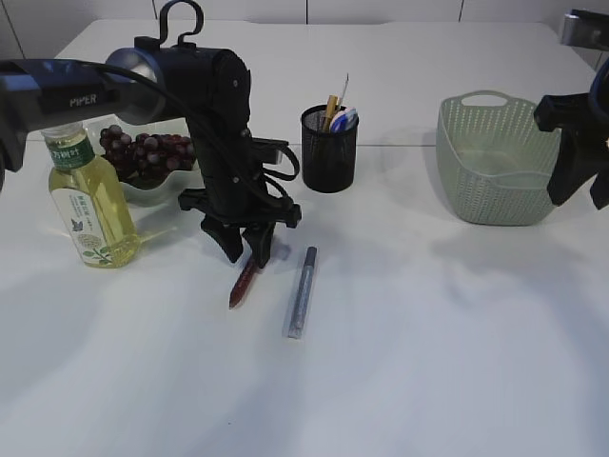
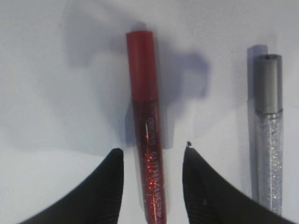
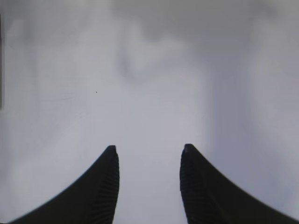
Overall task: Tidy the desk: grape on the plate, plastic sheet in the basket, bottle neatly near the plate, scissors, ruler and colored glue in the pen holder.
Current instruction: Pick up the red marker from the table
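Exterior: left gripper [image 1: 245, 249] down over red glue tube [image 1: 244, 282], which lies on white table [image 1: 428, 362] running 12 to 6, slightly tilted. Silver glue tube [image 1: 301, 291] just beside it at 3 o'clock, parallel. Mesh pen holder [image 1: 329, 149] at 1 o'clock from gripper. Grapes [image 1: 143, 149] on plate [image 1: 152, 193], bottle [image 1: 88, 198] beside it; green woven basket [image 1: 493, 171] far right.

Left wrist: jaws half open, straddling the red tube [image 2: 145, 135], long axis between fingers [image 2: 107, 186], not pinched. Smooth glittery plastic cylinder, silver tube [image 2: 268, 135] at 3 o'clock.

Right wrist: right gripper [image 3: 149, 154] half open, empty, blurry pale surface only. Left arm clearly nearer.
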`<state>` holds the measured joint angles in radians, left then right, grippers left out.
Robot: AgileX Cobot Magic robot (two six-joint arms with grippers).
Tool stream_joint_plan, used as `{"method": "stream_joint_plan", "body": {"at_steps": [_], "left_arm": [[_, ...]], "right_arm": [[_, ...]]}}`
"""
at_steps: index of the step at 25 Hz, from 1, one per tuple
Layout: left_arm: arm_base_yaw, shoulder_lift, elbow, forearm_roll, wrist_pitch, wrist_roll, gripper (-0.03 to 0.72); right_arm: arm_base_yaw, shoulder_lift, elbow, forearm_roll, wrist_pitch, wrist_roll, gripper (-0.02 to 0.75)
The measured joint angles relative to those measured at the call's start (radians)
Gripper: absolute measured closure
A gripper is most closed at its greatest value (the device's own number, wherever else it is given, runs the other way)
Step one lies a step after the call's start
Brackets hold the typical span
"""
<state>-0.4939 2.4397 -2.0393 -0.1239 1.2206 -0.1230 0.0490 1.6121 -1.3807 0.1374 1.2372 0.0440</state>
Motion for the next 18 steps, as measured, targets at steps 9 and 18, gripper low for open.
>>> {"method": "stream_joint_plan", "body": {"at_steps": [9,18], "left_arm": [[0.000,0.000,0.000,0.000,-0.002,0.000,0.380],[0.000,0.000,0.000,-0.004,-0.049,-0.012,0.404]], "right_arm": [[0.000,0.000,0.000,0.000,0.000,0.000,0.386],[0.000,0.000,0.000,0.000,0.000,0.000,0.386]]}}
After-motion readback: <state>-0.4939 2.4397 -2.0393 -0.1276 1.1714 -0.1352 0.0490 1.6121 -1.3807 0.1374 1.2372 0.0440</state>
